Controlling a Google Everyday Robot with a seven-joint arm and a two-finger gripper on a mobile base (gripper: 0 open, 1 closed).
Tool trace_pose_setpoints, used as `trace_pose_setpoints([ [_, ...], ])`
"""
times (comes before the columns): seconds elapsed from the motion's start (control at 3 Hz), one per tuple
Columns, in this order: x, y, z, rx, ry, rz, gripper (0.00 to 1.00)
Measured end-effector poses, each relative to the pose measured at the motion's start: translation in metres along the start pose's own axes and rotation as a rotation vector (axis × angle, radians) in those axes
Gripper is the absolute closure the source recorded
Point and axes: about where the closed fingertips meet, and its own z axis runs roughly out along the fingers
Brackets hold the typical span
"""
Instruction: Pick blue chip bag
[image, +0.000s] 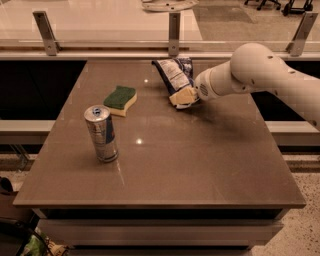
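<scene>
The blue chip bag (174, 73), dark-blue crinkly foil with a white label panel, lies at the far middle of the brown table (200, 165). My gripper (182, 96) comes in from the right on a white arm (255, 70) and sits at the bag's near end, touching or overlapping its lower edge. The arm's wrist hides the part of the bag right behind the gripper.
A green-and-yellow sponge (120, 99) lies left of the bag. A silver-blue drink can (102, 133) stands upright on the near left of the table. A glass rail with metal posts (173, 27) runs along the far edge.
</scene>
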Motion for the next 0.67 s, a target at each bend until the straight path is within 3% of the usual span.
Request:
trace_pose_setpoints([
  [0.33, -0.003, -0.003, -0.002, 0.003, -0.002, 0.002, 1.0],
  [0.67, -0.014, -0.015, -0.016, 0.039, 0.008, -0.01, 1.0],
])
